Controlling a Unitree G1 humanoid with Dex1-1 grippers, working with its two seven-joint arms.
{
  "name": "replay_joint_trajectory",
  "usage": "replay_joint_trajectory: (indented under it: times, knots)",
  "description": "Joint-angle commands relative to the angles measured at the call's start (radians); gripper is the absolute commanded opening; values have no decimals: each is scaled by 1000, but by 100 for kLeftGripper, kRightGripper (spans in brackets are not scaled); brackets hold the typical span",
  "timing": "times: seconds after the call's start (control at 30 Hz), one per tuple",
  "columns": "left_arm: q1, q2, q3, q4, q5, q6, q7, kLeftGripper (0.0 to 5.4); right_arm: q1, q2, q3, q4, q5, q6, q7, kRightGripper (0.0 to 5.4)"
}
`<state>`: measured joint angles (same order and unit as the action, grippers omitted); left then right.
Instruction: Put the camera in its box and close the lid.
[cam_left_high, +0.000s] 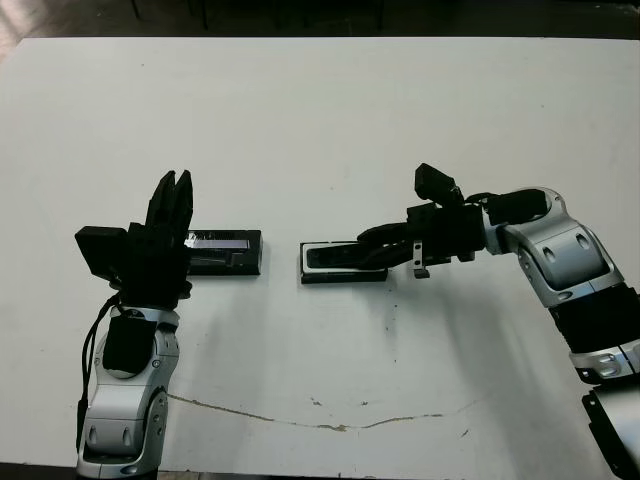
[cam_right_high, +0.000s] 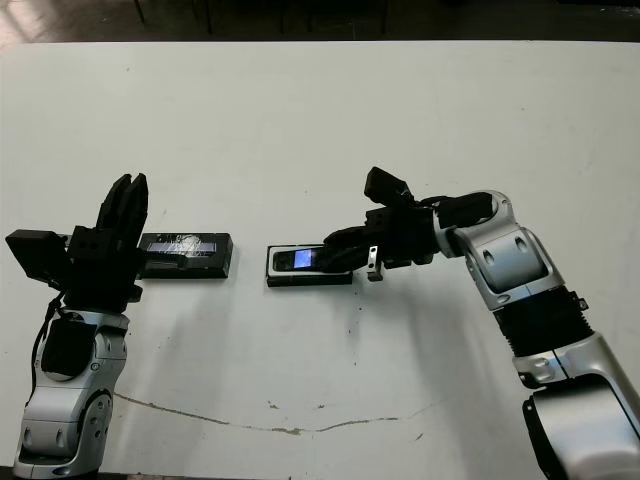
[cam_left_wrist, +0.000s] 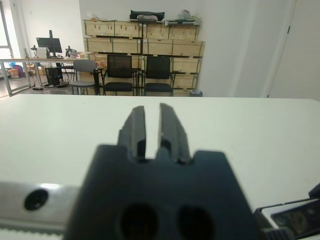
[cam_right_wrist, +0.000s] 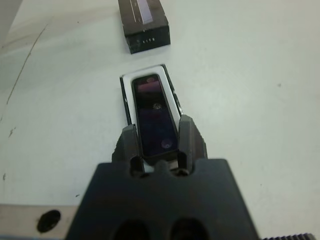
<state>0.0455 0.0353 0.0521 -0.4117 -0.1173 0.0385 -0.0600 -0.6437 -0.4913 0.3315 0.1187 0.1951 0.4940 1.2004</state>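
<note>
Left eye view: right pincer (cam_left_high: 372, 243) reaching sideways over the white table (cam_left_high: 330, 110), fingers straddling the near end of the slim black rectangular camera bar (cam_left_high: 340, 257), which lies in the shallow black-walled, white-lined box tray (cam_left_high: 343, 275). Beyond the tray's far end, apart from it, the deep black lid with a silvery strip (cam_left_high: 226, 247); left pincer (cam_left_high: 172, 200) raised right beside that lid's far end, empty.

Right eye view: same layout; blue-lit glossy screen showing at the camera's end farthest from the right pincer.

Left wrist view: left pincer's two black fingers (cam_left_wrist: 137, 131) nearly together, only a narrow slit between, nothing held. Tray corner just glimpsed at the frame edge.

Right wrist view: right pincer's fingers pressed on both long sides of the camera, gripping it, bar aligned with the white lining and apparently seated or nearly so. Lid ahead, past the tray.

Judged: camera light, rigid, glossy and likely slippery; screen scratch-prone, so hold by the long edges. Lid deep, stiff, best taken across its width.
</note>
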Motion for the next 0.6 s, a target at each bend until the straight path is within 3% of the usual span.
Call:
replay_joint_trajectory:
  times: [0.03,0.43,0.5,0.6]
  knots:
    - [25,-1,-3,7,2,10,3,0,26,1,-1,-19,5,14,-15,0]
    - [27,-5,-3,15,-7,0,-2,0,29,12,32,-66,-6,20,-25,0]
    - [26,-3,-1,15,-12,0,-5,0,22,12,30,-65,1,49,-22,0]
    - [27,1,-1,18,-4,-8,-4,0,10,8,12,-59,10,46,-14,52]
